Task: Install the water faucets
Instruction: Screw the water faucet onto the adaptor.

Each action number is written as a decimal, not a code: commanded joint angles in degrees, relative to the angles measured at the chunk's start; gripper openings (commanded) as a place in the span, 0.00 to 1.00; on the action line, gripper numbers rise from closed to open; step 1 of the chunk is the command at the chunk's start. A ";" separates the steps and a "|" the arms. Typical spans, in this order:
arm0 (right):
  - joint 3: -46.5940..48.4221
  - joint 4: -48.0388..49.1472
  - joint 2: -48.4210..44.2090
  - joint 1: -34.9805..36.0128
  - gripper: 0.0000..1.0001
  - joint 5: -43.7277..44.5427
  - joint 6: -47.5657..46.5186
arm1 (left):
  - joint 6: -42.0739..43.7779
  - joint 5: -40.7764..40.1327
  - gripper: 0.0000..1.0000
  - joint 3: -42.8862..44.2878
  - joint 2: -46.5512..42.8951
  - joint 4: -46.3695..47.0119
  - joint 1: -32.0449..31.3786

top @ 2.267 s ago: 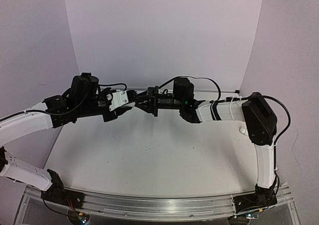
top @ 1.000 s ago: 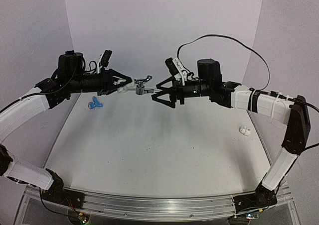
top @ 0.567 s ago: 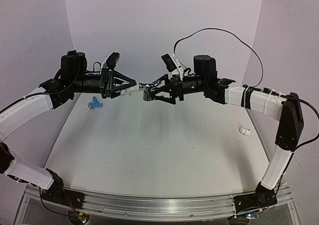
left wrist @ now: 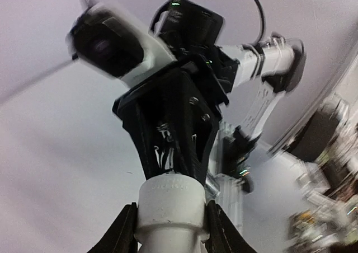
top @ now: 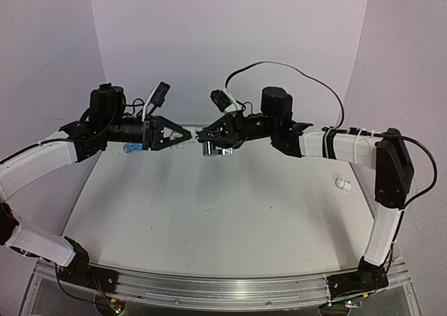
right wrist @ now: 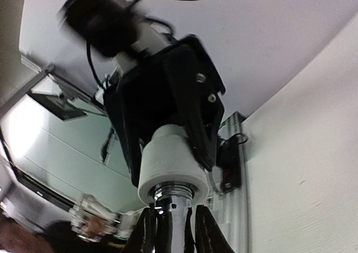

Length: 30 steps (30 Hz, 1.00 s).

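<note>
Both arms meet in mid-air over the 12 o'clock edge of the table [top: 209, 218]. The left gripper [top: 187, 135] pinches a white pipe fitting [left wrist: 169, 205], jaws part-closed around its barrel. The right gripper [top: 204, 137] is clamped tight on the silver faucet [top: 214, 149], whose stem meets the fitting's mouth. It's small, hard, slick metal, light but likely to twist, so the stem looks the best hold. The blue faucet [top: 130, 148] sits at 10 o'clock, half hidden by the left arm. The wrist views show the stem-to-fitting contact; only the top view shows the blue one.

Blue faucet [top: 128, 148] half behind left arm [top: 42, 159]
</note>
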 commanded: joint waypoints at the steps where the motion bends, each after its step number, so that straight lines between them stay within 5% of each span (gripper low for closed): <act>1: -6.62 21.64 0.18 -1.66 0.01 2.74 40.94 | 52.63 -10.84 0.00 -9.90 -8.54 -0.40 -2.59; 2: -9.37 30.65 0.44 -1.79 0.07 4.22 49.74 | 56.93 -14.39 0.00 -10.41 -8.51 -0.43 -2.84; 5: -12.54 43.79 0.16 -2.38 0.55 6.12 60.40 | 53.21 -16.73 0.00 -6.70 -5.94 -0.82 -2.77; 11: -19.59 29.22 -8.40 -7.55 0.82 6.69 35.54 | 32.24 -7.77 0.00 -3.52 -6.01 -1.07 -2.10; 14: -19.55 12.72 -12.42 -9.32 0.85 6.63 6.12 | 19.09 -9.06 0.00 -2.61 -6.39 -1.08 -1.83; 18: -15.11 -22.50 -19.86 -6.10 0.90 24.73 -43.87 | -0.13 -11.57 0.00 -0.42 -4.74 -3.12 -1.42; 22: -24.32 -13.89 -25.96 -0.38 0.92 35.58 -79.45 | -19.37 -9.47 0.00 1.43 -1.41 -4.25 0.90; 27: -25.09 -10.18 -27.17 0.38 0.91 27.68 -103.33 | -37.01 -4.14 0.00 1.19 -0.27 -4.62 3.84; 30: -24.32 -7.56 -25.15 4.23 0.92 30.85 -113.39 | -43.28 -1.88 0.00 0.93 -0.77 -4.60 4.87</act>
